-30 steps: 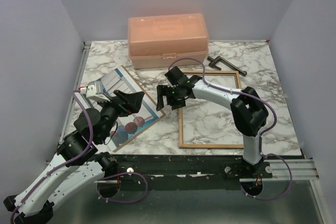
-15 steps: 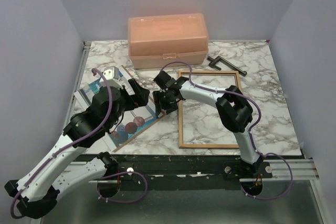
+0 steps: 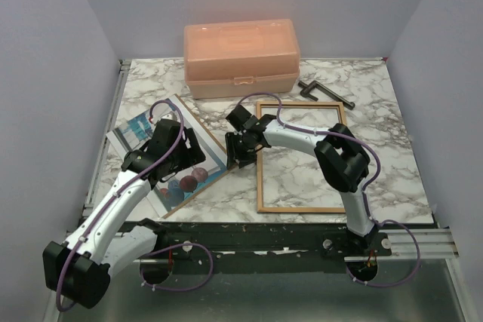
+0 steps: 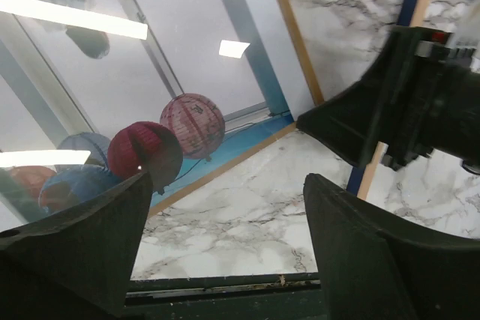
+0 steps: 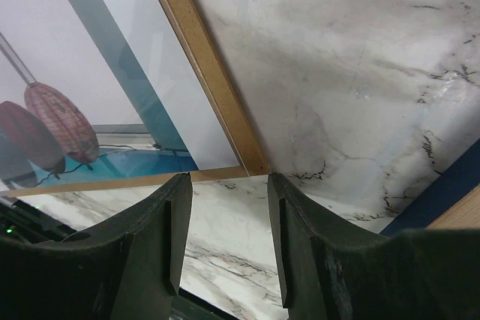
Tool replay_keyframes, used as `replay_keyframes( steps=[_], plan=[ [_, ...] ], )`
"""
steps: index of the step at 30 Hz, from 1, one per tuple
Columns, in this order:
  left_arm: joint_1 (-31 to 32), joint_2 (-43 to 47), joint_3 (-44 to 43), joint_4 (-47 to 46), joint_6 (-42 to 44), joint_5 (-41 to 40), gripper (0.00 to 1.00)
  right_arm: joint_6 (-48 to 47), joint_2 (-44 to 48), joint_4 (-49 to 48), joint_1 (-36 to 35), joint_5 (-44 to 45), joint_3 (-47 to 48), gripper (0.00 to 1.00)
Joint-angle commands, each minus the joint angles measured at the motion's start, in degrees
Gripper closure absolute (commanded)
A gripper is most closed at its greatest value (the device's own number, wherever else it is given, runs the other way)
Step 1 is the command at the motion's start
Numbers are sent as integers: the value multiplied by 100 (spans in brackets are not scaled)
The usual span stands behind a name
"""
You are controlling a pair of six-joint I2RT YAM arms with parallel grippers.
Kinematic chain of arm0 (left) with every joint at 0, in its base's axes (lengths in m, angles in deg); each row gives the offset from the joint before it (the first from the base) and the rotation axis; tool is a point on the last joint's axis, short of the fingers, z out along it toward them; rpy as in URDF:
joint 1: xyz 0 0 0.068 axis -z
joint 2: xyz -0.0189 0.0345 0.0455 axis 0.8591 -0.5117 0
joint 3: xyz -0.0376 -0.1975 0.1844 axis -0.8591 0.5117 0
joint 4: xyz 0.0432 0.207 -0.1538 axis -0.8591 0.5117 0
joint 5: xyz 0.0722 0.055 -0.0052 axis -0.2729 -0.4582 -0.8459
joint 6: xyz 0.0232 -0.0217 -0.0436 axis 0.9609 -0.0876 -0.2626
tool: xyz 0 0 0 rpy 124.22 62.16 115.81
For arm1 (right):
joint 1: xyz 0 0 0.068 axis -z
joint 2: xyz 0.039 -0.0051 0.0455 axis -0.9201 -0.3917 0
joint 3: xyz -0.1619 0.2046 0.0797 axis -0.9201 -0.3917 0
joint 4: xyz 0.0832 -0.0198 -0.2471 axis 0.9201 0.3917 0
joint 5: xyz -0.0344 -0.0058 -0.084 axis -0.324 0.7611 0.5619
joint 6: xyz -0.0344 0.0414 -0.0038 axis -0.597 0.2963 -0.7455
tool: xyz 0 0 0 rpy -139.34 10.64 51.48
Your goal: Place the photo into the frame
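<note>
- Right gripper (image 5: 227,180) has reached the photo's (image 5: 90,50) corner, jaws narrowing, gripping nothing yet.
- Left gripper (image 4: 229,185), released, now hovers over the photo.
- Photo lies beside the frame (image 3: 259,179); pickup likely next.

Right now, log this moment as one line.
glossy balloon photo: flat on brown backing board | tan-backed rectangular wooden frame: empty | left pincer: open over photo | right pincer: open at board corner
</note>
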State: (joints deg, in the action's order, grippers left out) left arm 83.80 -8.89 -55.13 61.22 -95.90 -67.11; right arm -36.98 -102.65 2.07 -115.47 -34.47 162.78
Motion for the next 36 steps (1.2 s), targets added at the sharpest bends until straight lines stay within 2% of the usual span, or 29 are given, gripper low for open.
replay_keyframes(
  steps=[1,8,18,27,36],
  plan=[
    [-346,-304,502,-412,1,652,22,389,124,-394,114,-440,-510,49],
    [-502,-1126,985,-807,-41,560,29,993,450,-1477,405,-1173,-1404,49],
    [-518,-2142,1169,-1200,-53,536,34,1604,728,-2515,580,-1682,-2069,49],
    [-515,-2235,1084,-1135,32,591,44,1872,691,-2915,598,-1819,-2134,50],
    [-515,-2266,1053,-1110,84,617,47,1860,926,-2934,600,-1719,-2100,50]
  ],
)
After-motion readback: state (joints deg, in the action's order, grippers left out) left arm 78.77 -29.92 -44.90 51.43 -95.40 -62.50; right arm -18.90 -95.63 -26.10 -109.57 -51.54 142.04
